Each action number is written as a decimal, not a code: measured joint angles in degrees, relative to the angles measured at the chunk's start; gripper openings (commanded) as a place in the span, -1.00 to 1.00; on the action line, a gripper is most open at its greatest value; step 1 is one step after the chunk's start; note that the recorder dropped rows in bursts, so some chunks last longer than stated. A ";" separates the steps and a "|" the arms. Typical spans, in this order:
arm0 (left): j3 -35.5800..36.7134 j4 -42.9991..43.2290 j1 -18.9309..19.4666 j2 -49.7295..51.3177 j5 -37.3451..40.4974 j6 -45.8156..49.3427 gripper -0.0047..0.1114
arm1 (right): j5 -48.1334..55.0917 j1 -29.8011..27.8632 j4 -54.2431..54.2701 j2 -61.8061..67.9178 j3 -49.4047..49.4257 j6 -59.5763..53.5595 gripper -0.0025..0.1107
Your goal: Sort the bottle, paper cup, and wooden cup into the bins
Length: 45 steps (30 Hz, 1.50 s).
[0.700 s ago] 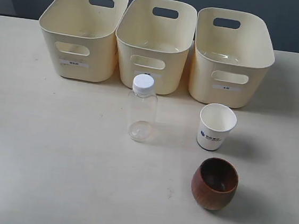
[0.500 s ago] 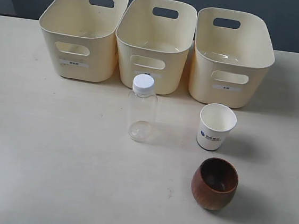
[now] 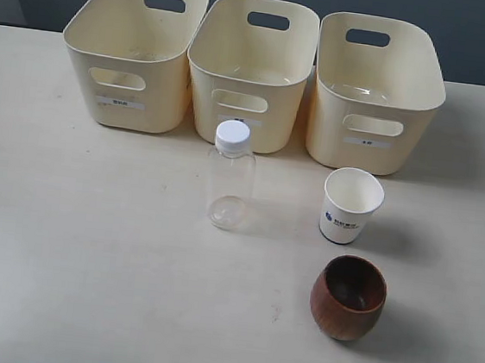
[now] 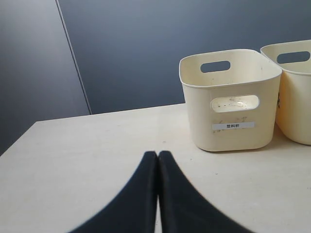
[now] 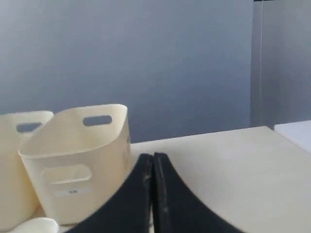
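While both grippers sit clenched and empty, left gripper (image 4: 156,158) and right gripper (image 5: 151,160), all 3 items stand upright ahead of them. Paper cup (image 3: 350,207) and wooden cup (image 3: 348,297) lie on the right gripper's side; bottle (image 3: 228,185) stands nearer centre, before the bins (image 3: 252,68).

Closed right claw (image 5: 152,160) near a cream bin (image 5: 77,155).

A: Light is even and fairly bright; the worktop (image 3: 87,260) shows no glare.

B: Shadows are soft, falling toward three o'clock from the paper cup (image 3: 350,206) and wooden cup (image 3: 348,297).

A: Exterior view is sharp. In both wrist views the near black tool (image 4: 157,156) blurs, especially its edges.
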 measured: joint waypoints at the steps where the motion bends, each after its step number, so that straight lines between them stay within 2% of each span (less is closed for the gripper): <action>1: 0.00 0.00 0.00 0.00 0.00 0.00 -0.92 | -0.54 0.00 3.30 0.00 0.00 1.68 -0.97; 4: 0.00 0.00 0.00 0.00 0.00 0.00 -0.92 | -3.05 0.00 11.16 0.00 0.00 4.11 -0.97; 7: 0.00 0.00 0.00 0.00 0.00 0.00 -0.92 | -4.12 0.00 13.96 0.00 0.00 4.76 -0.97; 32: 0.00 0.00 0.00 0.00 0.00 0.00 -0.92 | -4.35 0.00 15.15 0.00 0.00 4.98 -0.97; 41: 0.00 0.00 0.00 0.00 0.00 0.00 -0.92 | -7.14 0.00 21.59 0.00 0.00 4.87 -0.97; 43: 0.00 0.00 0.00 0.00 0.00 0.00 -0.92 | -8.35 0.00 20.41 0.00 -1.65 4.76 -0.97; 45: 0.00 0.00 0.00 0.00 0.00 0.00 -0.92 | -9.26 0.00 18.57 -0.11 -7.62 4.76 -0.97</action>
